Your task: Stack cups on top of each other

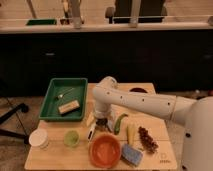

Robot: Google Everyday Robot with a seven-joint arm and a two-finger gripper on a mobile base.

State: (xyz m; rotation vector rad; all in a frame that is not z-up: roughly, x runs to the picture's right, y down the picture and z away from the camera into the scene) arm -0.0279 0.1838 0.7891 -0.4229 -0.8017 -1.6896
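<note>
Camera view: arm (140,102) bent downward, claw (101,125) spread wide over the table (55,156).

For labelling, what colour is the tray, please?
Green tray, camera view; gripper hangs beside it.

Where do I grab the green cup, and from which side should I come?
Probably take the green cup by its rim, coming straight down: it stands upright, mouth up, between the white tub and the orange bowl. The gripper hangs to its right.
</note>
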